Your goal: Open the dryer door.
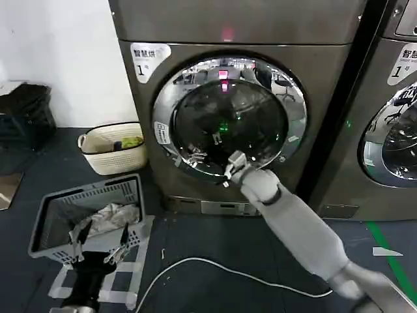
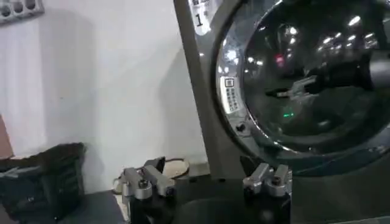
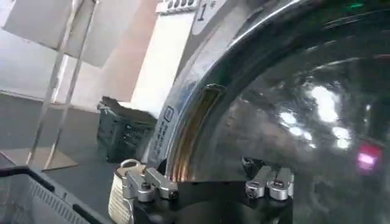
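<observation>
Chrome-ringed round dryer door [image 1: 229,117] shut; right gripper [image 1: 229,171] at lower rim.

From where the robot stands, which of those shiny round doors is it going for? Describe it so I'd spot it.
Find the grey-brown dryer facing the robot, with the pink light on top. Its dryer door is the chrome-ringed dark glass porthole seen whole. Unlike the second machine's door, cut by the view's right edge, the right gripper reaches its lower rim.
</observation>
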Controlling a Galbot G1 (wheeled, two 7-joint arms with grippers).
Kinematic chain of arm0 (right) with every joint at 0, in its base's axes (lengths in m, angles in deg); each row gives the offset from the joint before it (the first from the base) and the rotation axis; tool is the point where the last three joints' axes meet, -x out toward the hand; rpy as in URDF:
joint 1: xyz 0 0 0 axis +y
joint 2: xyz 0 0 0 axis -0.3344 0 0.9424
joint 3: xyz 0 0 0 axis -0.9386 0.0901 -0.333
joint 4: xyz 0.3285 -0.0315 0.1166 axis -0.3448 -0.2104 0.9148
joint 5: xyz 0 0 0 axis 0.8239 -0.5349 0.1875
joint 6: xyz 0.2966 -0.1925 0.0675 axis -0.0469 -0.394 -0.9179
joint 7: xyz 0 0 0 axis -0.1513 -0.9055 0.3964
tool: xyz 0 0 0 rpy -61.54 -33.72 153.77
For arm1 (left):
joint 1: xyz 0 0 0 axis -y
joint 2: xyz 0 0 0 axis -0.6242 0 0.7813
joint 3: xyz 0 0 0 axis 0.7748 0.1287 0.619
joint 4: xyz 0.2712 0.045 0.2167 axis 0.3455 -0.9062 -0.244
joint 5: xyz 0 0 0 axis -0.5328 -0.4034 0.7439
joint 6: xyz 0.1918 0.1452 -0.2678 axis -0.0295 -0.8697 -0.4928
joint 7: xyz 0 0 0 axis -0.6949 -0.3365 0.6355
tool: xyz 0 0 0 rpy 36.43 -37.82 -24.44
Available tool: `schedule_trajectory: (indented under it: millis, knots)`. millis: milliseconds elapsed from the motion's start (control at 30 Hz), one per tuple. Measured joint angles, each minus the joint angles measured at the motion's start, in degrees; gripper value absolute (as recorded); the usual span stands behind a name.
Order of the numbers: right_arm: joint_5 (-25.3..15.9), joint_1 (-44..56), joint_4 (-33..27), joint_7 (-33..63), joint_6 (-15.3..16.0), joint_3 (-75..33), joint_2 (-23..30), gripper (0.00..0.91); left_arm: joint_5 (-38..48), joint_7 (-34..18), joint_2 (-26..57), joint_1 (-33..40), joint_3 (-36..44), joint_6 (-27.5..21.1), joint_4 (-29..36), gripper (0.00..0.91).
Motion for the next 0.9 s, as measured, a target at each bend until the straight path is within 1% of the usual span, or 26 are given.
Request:
schedule_trajectory:
  millis: [667,767,900]
  knots:
    - [-0.2,-5.1,-9.9,-4.2,-1.9,1.5,6.9,0.907,0.5,0.1,0.1,-0.6,-1.5,0.2,0.4,0.907]
    - [-0.2,-5.9,-11.3,-5.7,-2.8,1.8,7.8,0.907,0.7,0.1,0.1,-0.7,-1.7,0.2,0.4,0.907]
    - [0.5,-6.8,-12.8,-9.7,-5.2,2.2,7.7,0.907,1.0,0.1,0.1,-0.8,-2.2,0.3,0.4,0.907]
